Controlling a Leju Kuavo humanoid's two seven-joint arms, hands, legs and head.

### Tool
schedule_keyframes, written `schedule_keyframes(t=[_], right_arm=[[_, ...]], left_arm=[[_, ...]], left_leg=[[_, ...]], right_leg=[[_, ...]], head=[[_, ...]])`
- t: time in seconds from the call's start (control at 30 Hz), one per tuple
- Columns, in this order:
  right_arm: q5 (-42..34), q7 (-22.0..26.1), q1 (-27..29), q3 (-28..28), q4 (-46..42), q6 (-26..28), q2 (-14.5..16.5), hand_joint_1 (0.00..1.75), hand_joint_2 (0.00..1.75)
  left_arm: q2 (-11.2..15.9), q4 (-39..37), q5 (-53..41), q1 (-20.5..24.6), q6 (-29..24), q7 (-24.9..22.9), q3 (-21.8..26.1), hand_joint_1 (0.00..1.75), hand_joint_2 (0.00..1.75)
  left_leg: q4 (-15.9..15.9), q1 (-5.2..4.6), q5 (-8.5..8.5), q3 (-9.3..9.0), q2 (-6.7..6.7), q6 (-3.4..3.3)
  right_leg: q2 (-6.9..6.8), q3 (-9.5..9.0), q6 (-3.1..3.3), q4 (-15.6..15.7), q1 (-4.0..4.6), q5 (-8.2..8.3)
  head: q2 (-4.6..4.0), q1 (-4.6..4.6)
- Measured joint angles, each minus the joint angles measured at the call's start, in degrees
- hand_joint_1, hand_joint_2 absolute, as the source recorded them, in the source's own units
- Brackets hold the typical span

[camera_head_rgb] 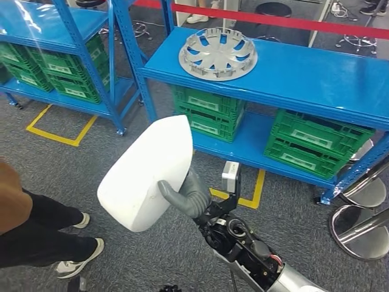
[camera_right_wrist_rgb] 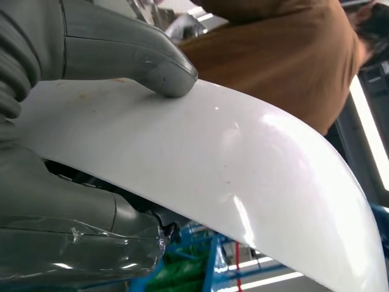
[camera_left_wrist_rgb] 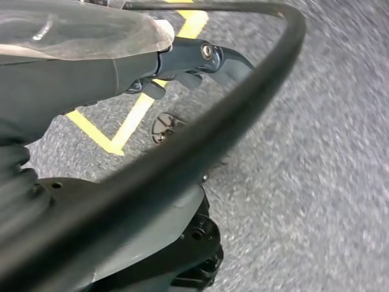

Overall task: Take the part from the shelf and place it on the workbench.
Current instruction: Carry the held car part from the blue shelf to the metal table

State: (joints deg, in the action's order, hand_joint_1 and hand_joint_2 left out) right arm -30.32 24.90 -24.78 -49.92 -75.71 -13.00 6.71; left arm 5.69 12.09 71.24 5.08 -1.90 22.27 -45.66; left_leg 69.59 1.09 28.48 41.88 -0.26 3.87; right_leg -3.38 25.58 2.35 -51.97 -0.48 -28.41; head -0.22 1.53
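- White and glossy, the curved part is held up over the grey carpet in front of the blue shelf, off its boards and touching neither the shelf nor the floor.
- The right hand grips the part at its lower edge: the thick grey thumb presses on the white outer face, and the other fingers are hidden behind the panel.
- The left hand hangs over the carpet beside a yellow floor line; its dark fingers and thumb stand apart with nothing between them, though a black cable crosses in front and blurs the view, so I cannot tell its state for sure.
- On the shelf's top board lies a grey wheel cover, flat, well apart from the held part.
- Green crates stand on the shelf's lower board, beneath the wheel cover.
- A person in a brown top stands on the carpet, on the far side of the part from the shelf, in white shoes.
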Motion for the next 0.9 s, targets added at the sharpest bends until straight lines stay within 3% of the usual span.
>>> schedule_keyframes(t=[0.07,0.13,0.17,0.23,0.3,0.37,0.43,0.47,0.5,0.53,0.6,0.63,0.67,0.73,0.77,0.8,0.87,0.9], right_arm=[[0.0,0.0,0.0,0.0,0.0,0.0,0.0,1.73,1.75],[0.0,0.0,-0.1,0.0,-0.1,0.0,0.0,1.73,1.75],[0.0,0.0,-0.2,0.0,-0.1,0.0,0.0,1.73,1.75],[0.0,0.0,-0.3,0.0,-0.3,-0.1,0.0,1.73,1.75],[0.0,0.0,-0.3,0.0,-0.3,-0.1,0.0,1.73,1.75],[0.0,0.0,-0.3,0.0,-0.3,0.0,0.0,1.73,1.75],[-0.1,0.0,-0.1,0.0,-0.3,0.3,-0.2,1.73,1.75],[-0.1,0.0,0.0,0.0,-0.3,0.4,-0.2,1.73,1.75],[-0.1,0.0,0.0,0.0,-0.3,0.4,-0.3,1.73,1.75],[-0.1,0.0,0.1,0.0,-0.3,0.5,-0.3,1.73,1.75],[0.0,0.0,0.1,0.0,-0.3,0.5,-0.4,1.73,1.75],[0.0,0.0,0.1,0.0,-0.3,0.5,-0.4,1.73,1.75],[0.1,0.0,0.1,0.0,-0.3,0.5,-0.4,1.73,1.75],[0.2,-0.1,0.2,0.0,-0.3,0.5,-0.5,1.73,1.75],[0.3,-0.1,0.2,0.0,-0.3,0.5,-0.5,1.73,1.75],[0.4,-0.2,0.1,0.0,-0.4,0.5,-0.5,1.73,1.75],[0.7,-0.3,0.1,0.1,-0.4,0.5,-0.5,1.73,1.75],[0.8,-0.4,0.2,0.1,-0.3,0.4,-0.5,1.73,1.75]], left_arm=[[0.0,0.0,0.0,0.0,0.0,0.0,0.0,0.0,1.75],[0.1,0.0,0.0,0.1,0.0,0.0,0.0,0.0,1.75],[0.1,0.0,0.0,0.2,0.0,0.0,0.0,0.0,1.75],[0.1,0.0,0.0,0.1,0.0,0.0,0.0,0.0,1.75],[0.1,0.0,0.0,-0.1,0.0,0.0,0.0,0.0,1.75],[0.0,0.0,-0.1,0.0,0.1,0.0,0.0,0.0,1.75],[0.1,0.0,-0.2,0.1,0.3,0.1,0.0,0.0,1.75],[0.1,0.0,-0.3,0.0,0.3,0.1,0.0,0.0,1.75],[0.1,0.0,-0.4,0.0,0.4,0.1,0.0,0.0,1.75],[0.1,0.0,-0.4,0.0,0.4,0.1,0.0,0.0,1.75],[0.0,0.0,-0.5,0.1,0.5,0.1,0.0,0.0,1.75],[0.0,0.0,-0.5,0.2,0.5,0.0,0.0,0.0,1.75],[-0.1,0.0,-0.6,0.2,0.5,0.0,0.0,0.0,1.75],[0.0,0.0,-0.8,0.1,0.5,0.0,0.0,0.0,1.75],[0.1,0.0,-0.9,-0.1,0.5,-0.1,-0.1,0.0,1.75],[0.1,-0.1,-1.1,-0.1,0.5,-0.2,-0.1,0.0,1.75],[0.0,-0.1,-1.3,0.3,0.5,-0.5,-0.1,0.0,1.75],[0.0,-0.1,-1.3,0.5,0.5,-0.5,-0.1,0.0,1.75]], left_leg=[[-7.8,0.24,-3.15,-5.31,1.81,0.16],[-15.0,0.06,-4.85,-9.77,3.86,-0.36],[-16.5,-0.08,-4.79,-10.6,4.26,-0.84],[-17.0,-0.08,-4.53,-10.57,3.12,-1.93],[-17.3,0.14,-4.65,-10.58,1.88,-2.81],[-17.5,0.14,-4.87,-10.51,0.71,-3.41],[-17.4,-0.07,-4.94,-10.38,-0.78,-3.65],[-17.4,-0.18,-4.94,-10.37,-1.6,-3.67],[-17.3,-0.25,-4.95,-10.4,-2.47,-3.68],[-17.2,-0.29,-4.93,-10.48,-3.34,-3.67],[-16.9,-0.34,-4.94,-10.3,-4.96,-3.52],[-16.7,-0.32,-5.03,-9.92,-5.74,-3.3],[-16.6,-0.27,-5.22,-9.41,-6.47,-2.96],[-16.6,-0.14,-5.73,-8.55,-7.83,-2.1],[-16.4,-0.22,-5.67,-8.24,-7.35,-1.72],[-15.2,-0.32,-5.0,-7.59,-6.01,-1.38],[-9.1,-0.39,-1.76,-4.45,-2.15,-0.73],[-4.7,-0.29,0.17,-2.23,-0.97,-0.43]], right_leg=[[-1.59,-0.07,-0.3,0.0,0.05,-0.06],[-2.91,0.12,-0.9,-0.1,0.4,-0.33],[-3.47,0.12,-1.26,-0.2,0.58,-0.51],[-4.46,-0.4,-1.98,-0.3,0.69,-0.87],[-2.44,0.09,-2.62,-2.3,0.47,-2.52],[1.36,3.35,-2.95,-9.5,0.24,-6.3],[2.93,7.5,-3.03,-17.9,0.21,-9.18],[3.14,8.6,-2.99,-19.6,0.22,-9.02],[3.32,8.61,-2.86,-18.9,0.23,-7.6],[3.72,7.56,-2.65,-15.7,0.24,-5.19],[6.61,4.73,-2.15,-7.4,0.11,-0.43],[7.99,3.68,-1.98,-4.5,0.03,0.74],[8.94,3.27,-1.85,-3.1,0.0,1.13],[8.11,3.0,-1.51,-2.3,-0.11,1.13],[7.33,2.92,-1.23,-2.1,-0.21,1.37],[6.46,2.76,-0.89,-1.8,-0.37,1.61],[4.54,2.62,-0.48,-1.4,-0.39,1.88],[3.53,2.7,-0.39,-1.4,-0.33,1.9]], head=[[0.0,0.46],[0.0,0.83],[0.0,0.84],[0.0,0.41],[0.0,-0.01],[0.0,-0.68],[0.0,-1.35],[0.0,-1.57],[0.0,-1.75],[0.0,-1.91],[0.0,-2.23],[0.0,-2.36],[0.0,-2.39],[0.0,-2.39],[0.0,-2.3],[0.0,-1.95],[0.0,-0.99],[0.0,-0.54]])
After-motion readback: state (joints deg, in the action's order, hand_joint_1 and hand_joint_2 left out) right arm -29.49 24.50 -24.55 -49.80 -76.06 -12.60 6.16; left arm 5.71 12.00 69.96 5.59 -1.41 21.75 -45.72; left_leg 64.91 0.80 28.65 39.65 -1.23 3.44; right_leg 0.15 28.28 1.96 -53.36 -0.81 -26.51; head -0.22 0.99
